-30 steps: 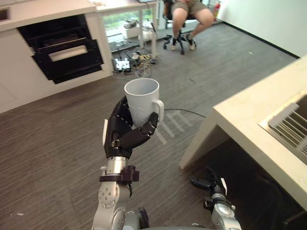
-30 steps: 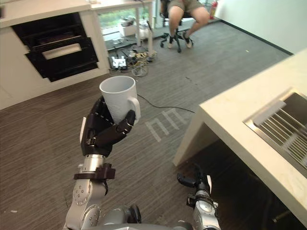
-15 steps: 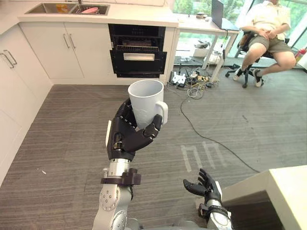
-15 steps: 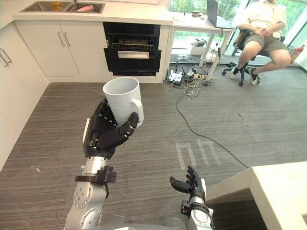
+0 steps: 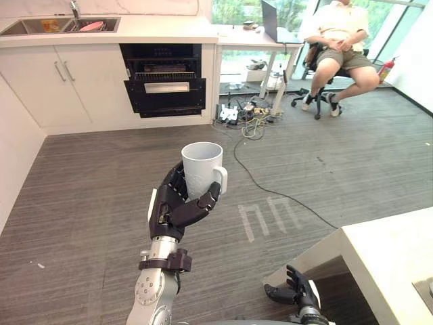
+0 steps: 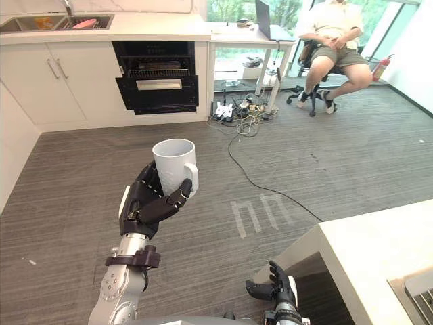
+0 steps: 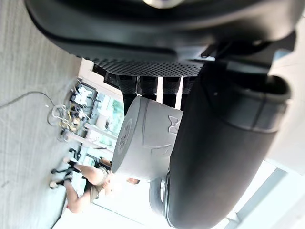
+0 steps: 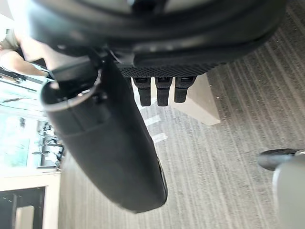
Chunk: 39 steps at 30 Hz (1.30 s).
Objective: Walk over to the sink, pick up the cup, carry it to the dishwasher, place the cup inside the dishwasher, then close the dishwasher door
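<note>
A white cup (image 5: 201, 168) with a handle stands upright in my left hand (image 5: 171, 207), held chest-high over the grey plank floor. The hand is shut on it, fingers behind and thumb across the front; the left wrist view shows the cup (image 7: 147, 138) pressed between them. The black dishwasher (image 5: 164, 87) stands open under the white counter across the room, its door part way down and a rack showing. The sink (image 5: 57, 26) with coloured dishes lies at the counter's left end. My right hand (image 5: 295, 295) hangs low at the bottom, open and holding nothing.
A person sits on an office chair (image 5: 336, 47) at the far right beside a desk (image 5: 254, 34) with a laptop. Tangled cables and power strips (image 5: 243, 114) lie on the floor by the dishwasher. A beige island counter corner (image 5: 379, 261) juts in at lower right.
The camera has swung from the island toward the kitchen counter, so the dishwasher and sink now show ahead. The cup stays in my left hand throughout. My right hand sits lower in view.
</note>
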### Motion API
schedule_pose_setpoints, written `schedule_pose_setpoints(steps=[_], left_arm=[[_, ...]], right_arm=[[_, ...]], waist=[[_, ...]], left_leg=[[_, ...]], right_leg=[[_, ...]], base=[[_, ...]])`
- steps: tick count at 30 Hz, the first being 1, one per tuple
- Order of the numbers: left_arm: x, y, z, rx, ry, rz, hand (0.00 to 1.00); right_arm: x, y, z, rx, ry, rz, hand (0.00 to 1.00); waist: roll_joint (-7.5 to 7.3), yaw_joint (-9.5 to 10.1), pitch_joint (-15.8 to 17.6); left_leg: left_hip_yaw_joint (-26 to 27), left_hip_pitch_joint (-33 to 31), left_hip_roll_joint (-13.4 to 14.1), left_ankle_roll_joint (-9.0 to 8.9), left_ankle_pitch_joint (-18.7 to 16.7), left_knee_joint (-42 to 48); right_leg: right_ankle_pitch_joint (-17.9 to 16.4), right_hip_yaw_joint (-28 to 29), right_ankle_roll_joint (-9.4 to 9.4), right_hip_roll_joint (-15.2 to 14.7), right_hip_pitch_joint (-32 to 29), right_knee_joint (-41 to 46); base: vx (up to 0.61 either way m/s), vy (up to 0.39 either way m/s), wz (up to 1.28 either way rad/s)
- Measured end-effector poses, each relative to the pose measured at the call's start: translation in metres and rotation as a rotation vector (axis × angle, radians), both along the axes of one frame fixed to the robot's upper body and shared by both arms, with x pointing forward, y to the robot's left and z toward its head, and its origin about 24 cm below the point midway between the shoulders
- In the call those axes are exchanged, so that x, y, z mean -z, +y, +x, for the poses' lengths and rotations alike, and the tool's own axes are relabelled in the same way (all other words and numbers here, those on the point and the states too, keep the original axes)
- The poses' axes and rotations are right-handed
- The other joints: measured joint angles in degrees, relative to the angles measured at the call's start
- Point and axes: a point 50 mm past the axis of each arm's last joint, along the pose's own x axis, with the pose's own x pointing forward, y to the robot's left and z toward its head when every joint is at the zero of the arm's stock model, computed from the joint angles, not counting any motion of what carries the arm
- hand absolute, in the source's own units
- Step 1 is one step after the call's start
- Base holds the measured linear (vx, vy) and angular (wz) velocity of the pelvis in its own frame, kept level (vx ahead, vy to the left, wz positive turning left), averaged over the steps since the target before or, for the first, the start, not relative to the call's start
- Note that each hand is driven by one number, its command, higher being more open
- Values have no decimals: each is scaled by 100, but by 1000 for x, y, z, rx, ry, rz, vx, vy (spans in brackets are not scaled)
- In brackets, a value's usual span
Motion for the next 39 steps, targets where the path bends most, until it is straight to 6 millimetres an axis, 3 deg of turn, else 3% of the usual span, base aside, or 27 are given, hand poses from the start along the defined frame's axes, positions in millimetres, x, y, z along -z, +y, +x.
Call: schedule_pose_setpoints(steps=[3, 5, 6, 7, 9, 11, 14, 15, 16, 17, 18, 19, 20, 23, 24, 25, 26, 27, 28, 29, 30, 31, 32, 33, 35, 37, 39], left_arm=[[-1, 7, 7, -54, 3, -12, 30], [-1, 16, 7, -114, 5, -18, 30], [-1, 24, 6, -158, 10, -16, 30], [0, 31, 5, -194, 16, -17, 30], [1, 39, 2, -243, 23, -19, 30], [2, 44, -7, -277, 31, -20, 30], [-2, 41, -12, -268, 22, -24, 30], [-3, 40, -12, -263, 15, -27, 30], [-4, 38, -12, -256, 11, -29, 30], [-4, 37, -12, -252, 11, -29, 30], [-4, 37, -12, -236, 13, -12, 30], [-4, 37, -11, -228, 13, -6, 30], [-4, 34, -11, -205, 10, 5, 30], [-11, 23, -1, -131, -26, 20, 30], [-16, 16, 4, -96, -57, 12, 30], [-22, 8, 12, -62, -94, 15, 30], [-22, 4, 14, -46, -100, 16, 30], [-22, 0, 15, -39, -99, 2, 30], [-24, -5, 21, -23, -107, -9, 30], [-24, -10, 28, -14, -107, -20, 30], [-17, -11, 25, -22, -74, -33, 30], [-20, -14, 21, 7, -97, -34, 30], [-24, -17, 19, 15, -112, -47, 30], [-30, -18, 18, 30, -140, -45, 30], [-33, -18, 18, 46, -157, -45, 30], [-32, -18, 17, 45, -154, -54, 30], [-33, -17, 17, 41, -156, -51, 30]], right_arm=[[-8, -12, 20, 70, -64, -21, 90], [-16, -22, 34, 103, -117, -51, 90], [-23, -28, 42, 109, -153, -72, 90], [-28, -33, 49, 114, -179, -86, 90], [-33, -37, 56, 107, -202, -104, 90], [-40, -39, 65, 104, -241, -116, 90], [-44, -34, 71, 97, -270, -103, 90], [-44, -34, 72, 94, -270, -100, 90], [-43, -33, 72, 88, -268, -92, 90], [-42, -31, 70, 87, -262, -86, 90], [-38, -25, 64, 91, -245, -66, 90], [-36, -23, 62, 93, -238, -60, 90], [-35, -21, 59, 94, -232, -52, 90], [-39, -22, 60, 92, -253, -55, 90], [-43, -22, 62, 88, -277, -58, 90], [-48, -23, 65, 78, -303, -64, 90], [-49, -25, 65, 75, -306, -70, 90], [-51, -28, 68, 66, -311, -81, 90], [-60, -26, 79, 56, -355, -80, 90], [-67, -27, 83, 47, -389, -86, 90], [-73, -25, 79, 23, -417, -90, 90], [-81, -19, 73, 24, -458, -84, 90], [-83, -21, 74, 28, -471, -92, 90], [-86, -16, 78, 34, -496, -77, 90], [-88, -7, 84, 26, -515, -45, 90], [-87, -3, 85, 29, -517, -25, 90], [-85, -5, 91, 27, -509, -30, 90]], waist=[[54, -5, 334], [138, 7, 549], [195, 29, 619], [236, 40, 649], [267, 100, 646], [298, 217, 659], [291, 175, 652], [301, 161, 650], [307, 94, 654], [305, 31, 659], [309, -121, 683], [320, -162, 694], [336, -208, 717], [479, -330, 812], [545, -421, 834], [616, -533, 812], [690, -572, 785], [895, -493, 740], [872, -454, 828], [617, -624, 1054], [759, -483, 977], [756, -474, 962], [955, -385, 913], [890, -243, 927], [718, 16, 965], [588, 130, 969], [461, 194, 959]], left_leg=[[-212, -367, -91, -185, 35, 256], [82, -630, 93, -118, -162, 599], [648, -822, 330, -49, -288, 850], [1285, -923, 582, 80, -375, 1016], [1949, -923, 830, 182, -432, 1175], [2086, -1002, 751, 366, -573, 1445], [1985, -1097, 289, 598, -1114, 1799], [1942, -1093, 125, 693, -1260, 1855], [1822, -1010, -96, 804, -1400, 1842], [1725, -943, -187, 869, -1478, 1828], [1469, -644, -307, 979, -1602, 1721], [1370, -472, -338, 967, -1621, 1614], [1224, -107, -382, 871, -1595, 1343], [780, 777, -408, 680, -1562, 535], [530, 1100, -357, 545, -1580, 261], [299, 1294, -248, 340, -1686, 243], [214, 1370, -181, 270, -1724, 263], [199, 1383, 21, 215, -1738, 341], [51, 1325, 50, -152, -1403, 871], [10, 1419, -242, -344, -800, 1453], [322, 1249, -27, -443, -95, 2772], [621, 643, 518, -404, 92, 4453], [629, 357, 794, -229, -73, 4973], [827, -260, 1062, -20, -315, 5569], [1168, -997, 1341, 331, -753, 5506], [1365, -1384, 1307, 291, -1031, 4783], [1112, -1844, 830, 161, -1027, 2894]], right_leg=[[-146, -683, -52, -109, 19, 196], [-186, -1115, -48, -150, 118, 185], [-304, -1361, -62, -218, 113, 219], [-438, -1542, 59, -301, 78, 338], [-564, -1634, 206, -447, 19, 528], [-728, -1630, 443, -686, -35, 797], [-1059, -1688, 732, -1240, -140, 1474], [-1174, -1568, 649, -1469, -382, 2101], [-1233, -1258, 116, -1742, -881, 3263], [-1228, -944, -127, -1755, -1141, 3861], [-1430, -154, 33, -1291, -1567, 4929], [-1502, -63, 57, -1097, -1676, 5080], [-1635, -113, -3, -797, -1906, 5109], [-1664, -666, -99, -319, -2583, 4294], [-1443, -861, -110, -150, -2878, 3489], [-260, -861, -206, 72, -3075, 2733], [56, -855, -450, 213, -3044, 2629], [-39, -988, -448, 308, -2932, 2567], [-386, -933, -600, 173, -2812, 3035], [-718, -1049, -929, -230, -2905, 4264], [-1120, -1368, -910, 23, -2654, 4116], [-879, -1694, -989, 370, -1981, 2768], [-866, -1563, -1053, 559, -1805, 2674], [-1058, -1295, -959, 731, -1366, 2358], [-1114, -953, -913, 751, -493, 1709], [-1115, -724, -911, 646, 74, 1283], [-1118, -427, -907, 420, 586, 906]], base=[[-105, -37, 112], [-147, 15, 124], [-116, 84, 109], [-85, 119, 98], [34, 218, 49], [177, 359, 20], [248, 323, 33], [395, 404, 52], [356, 328, 50], [475, 330, 84], [376, 148, 80], [633, 149, 88], [566, 96, 63], [626, 64, 82], [892, 5, 127], [943, -9, 128], [839, -15, 77], [722, -9, 19], [851, -34, 39], [923, -136, 46], [698, -266, 46], [481, -247, -7], [521, -157, -23], [527, -45, -42], [701, -40, -50], [673, 21, -46], [647, 134, -53]])
